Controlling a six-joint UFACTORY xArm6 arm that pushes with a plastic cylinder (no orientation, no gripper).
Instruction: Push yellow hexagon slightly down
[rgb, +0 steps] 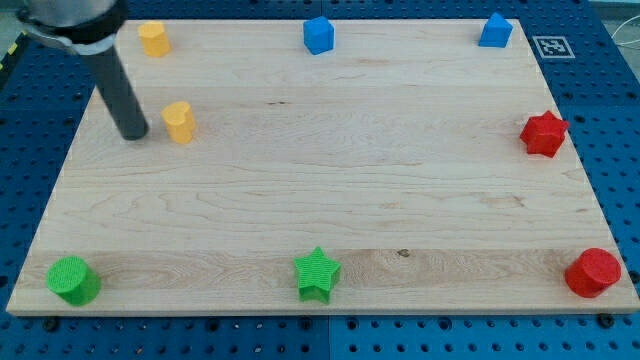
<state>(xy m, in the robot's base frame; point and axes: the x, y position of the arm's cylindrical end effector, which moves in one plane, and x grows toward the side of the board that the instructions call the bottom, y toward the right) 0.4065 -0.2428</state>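
Observation:
Two yellow blocks lie near the view's top left of the wooden board (330, 190). One yellow block (153, 38) sits at the top left corner; it looks hexagonal. The other yellow block (179, 122) lies lower, its shape a heart. My tip (134, 133) stands just left of this lower yellow block, a small gap apart, and well below the upper one. The rod rises up and left out of the view.
Blue blocks sit at top middle (318, 35) and top right (495, 31). A red star (544, 134) is at the right edge, a red cylinder (593, 272) bottom right, a green star (318, 274) bottom middle, a green cylinder (73, 280) bottom left.

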